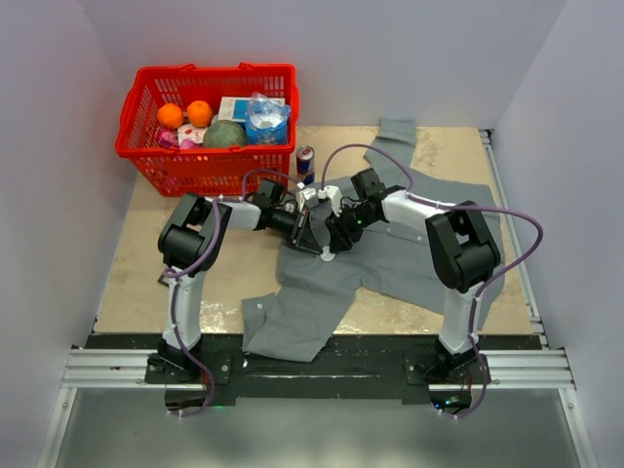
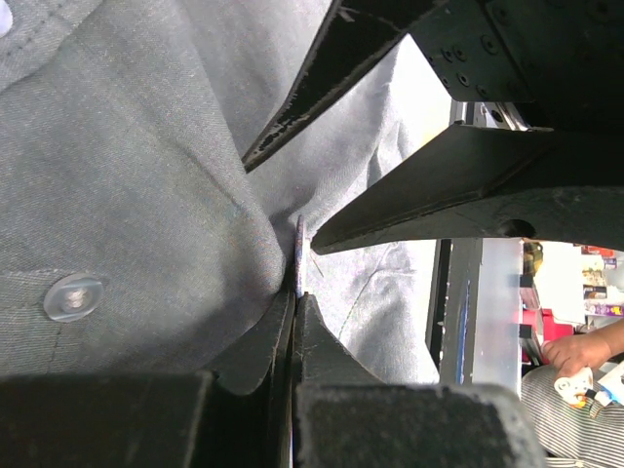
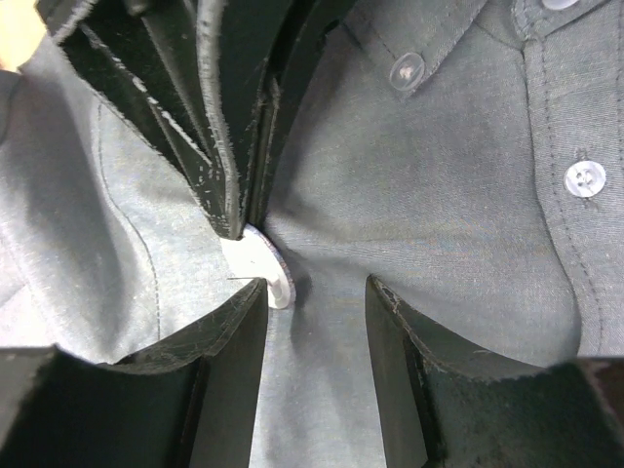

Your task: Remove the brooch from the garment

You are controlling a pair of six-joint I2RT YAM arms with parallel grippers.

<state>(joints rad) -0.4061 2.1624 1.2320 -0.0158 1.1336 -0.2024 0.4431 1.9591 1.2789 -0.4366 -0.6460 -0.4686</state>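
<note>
tan table (image 1: 136, 263) between pale walls (image 1: 390, 49), grey garment (image 1: 390, 258) spread. only wrist views show the left gripper (image 2: 295, 297) shut on the brooch (image 3: 265, 265); right gripper (image 3: 317, 285) half open, empty.

Your garment (image 1: 302, 312) is a large grey button-up shirt of soft cloth, spread out and rumpled, with one part trailing toward the near edge. Its front is drawn up into folds that meet at one spot. The brooch (image 3: 265, 265) stands there on edge against the cloth, well away from the row of pale buttons. It is a small round disc showing you a pale face with a thin, possibly purplish rim; the true colour is hard to judge.
</note>
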